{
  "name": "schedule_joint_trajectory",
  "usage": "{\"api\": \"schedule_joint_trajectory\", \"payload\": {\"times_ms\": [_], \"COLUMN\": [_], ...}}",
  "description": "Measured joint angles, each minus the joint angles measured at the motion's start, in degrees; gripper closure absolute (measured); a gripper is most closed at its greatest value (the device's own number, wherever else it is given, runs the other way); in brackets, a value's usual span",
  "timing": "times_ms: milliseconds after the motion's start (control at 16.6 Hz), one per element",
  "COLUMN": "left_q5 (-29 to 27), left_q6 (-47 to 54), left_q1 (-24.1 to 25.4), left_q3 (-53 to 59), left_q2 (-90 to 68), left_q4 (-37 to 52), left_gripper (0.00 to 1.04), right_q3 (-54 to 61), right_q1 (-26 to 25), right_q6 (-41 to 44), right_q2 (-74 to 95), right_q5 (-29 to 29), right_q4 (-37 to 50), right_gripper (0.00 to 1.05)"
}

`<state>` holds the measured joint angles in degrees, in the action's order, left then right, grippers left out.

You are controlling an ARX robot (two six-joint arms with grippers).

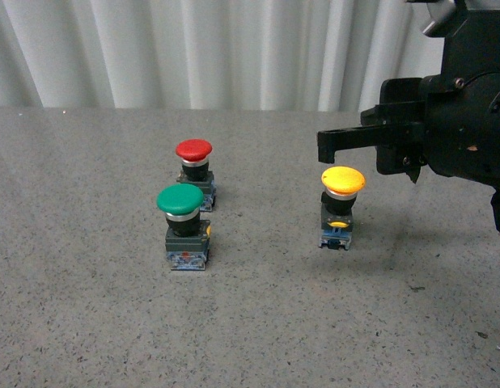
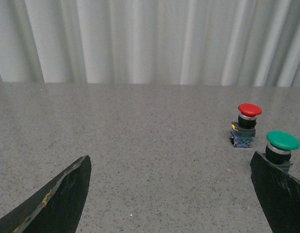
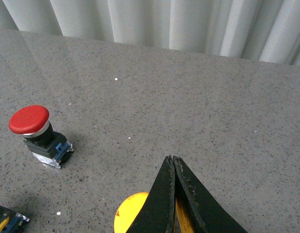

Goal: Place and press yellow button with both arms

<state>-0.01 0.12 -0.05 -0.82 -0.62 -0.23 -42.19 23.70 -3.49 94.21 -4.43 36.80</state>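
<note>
Yellow button stands upright on the table, right of centre in my front view, cap up, well apart from the other two. Right claw comes in from the right edge, pointing left, tip just above the yellow cap and a bit behind it; I see a small gap there, so no contact that I can confirm. On the right wrist cam the right claw has its fingers pressed together with nothing between them, and the yellow button's cap shows partly under them. Left arm isn't in the front view. On the left wrist cam the left claw is spread wide and holds nothing, only bare table between its fingers. Green button and red button stand upright left of centre, red just behind green, with a clear gap between them. From the left wrist cam the green one is partly hidden behind one finger. White curtain runs behind the table.
</note>
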Motion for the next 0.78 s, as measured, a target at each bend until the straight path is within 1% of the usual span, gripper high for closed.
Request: {"api": "schedule_joint_trajectory", "payload": {"times_ms": [542, 783], "left_q5": [0.0, 0.0], "left_q6": [0.0, 0.0], "left_q1": [0.0, 0.0], "left_q3": [0.0, 0.0], "left_q2": [0.0, 0.0], "left_q4": [0.0, 0.0], "left_gripper": [0.07, 0.07], "right_q3": [-0.7, -0.5], "right_q1": [2.1, 1.7], "right_q6": [-0.5, -0.3], "right_q2": [2.0, 4.3], "right_q5": [1.5, 1.4], "right_q4": [-0.5, -0.7], "right_gripper": [1.03, 1.03]}}
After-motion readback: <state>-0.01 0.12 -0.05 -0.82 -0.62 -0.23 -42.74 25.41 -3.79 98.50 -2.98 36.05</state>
